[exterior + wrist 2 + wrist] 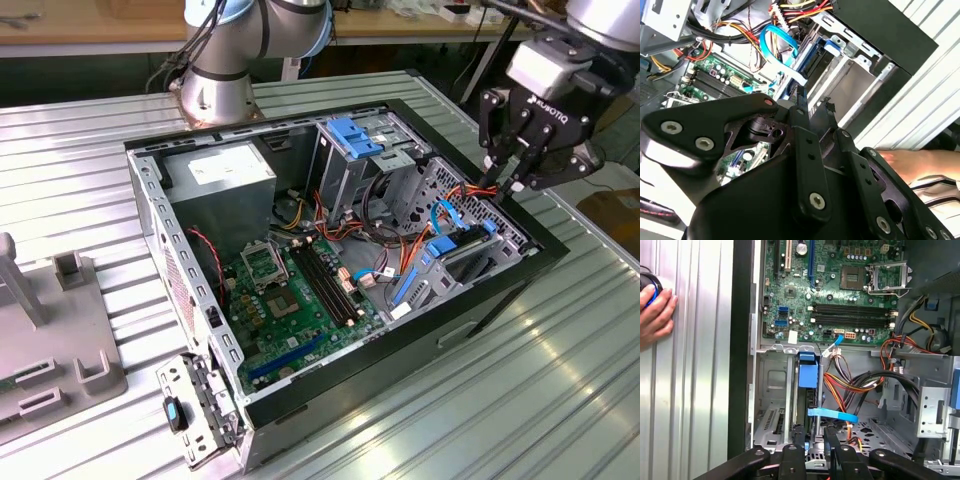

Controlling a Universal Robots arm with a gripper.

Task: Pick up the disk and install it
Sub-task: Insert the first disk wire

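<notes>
Open desktop computer case (150,200) lies on its side on the ribbed metal table (560,400), with the motherboard (290,300) exposed. The robot arm's base (215,85) stands behind the case.

Gripper (510,180): black, two-fingered, hanging above the drive cage (440,190) at the end of the case toward the exterior view's right. In both wrist views the fingers (797,440) stand a narrow gap apart with nothing between them, and the cage shows through the gap. It carries nothing.

The disk (807,372): set on edge in a slot of the drive cage, with the bright blue carrier end toward the motherboard and its dark body running back toward the fingertips. In the exterior view it reads as a blue and dark slab (458,247) below the gripper and apart from it. I cannot tell whether it is pushed fully home.

A flat blue cable (832,415) crosses over the slot near the disk. A bundle of orange, yellow and black wires (855,385) lies just beside it in the cage.

Power supply (225,185) sits in the far corner of the case. A blue latch (355,135) tops the tall metal cage next to it.

In the first wrist view a person's hand (657,312) rests on the table beside the case, over a round black and blue object (647,282).

A grey fixture (50,350) sits on the table at the exterior view's left, well apart from the case.
</notes>
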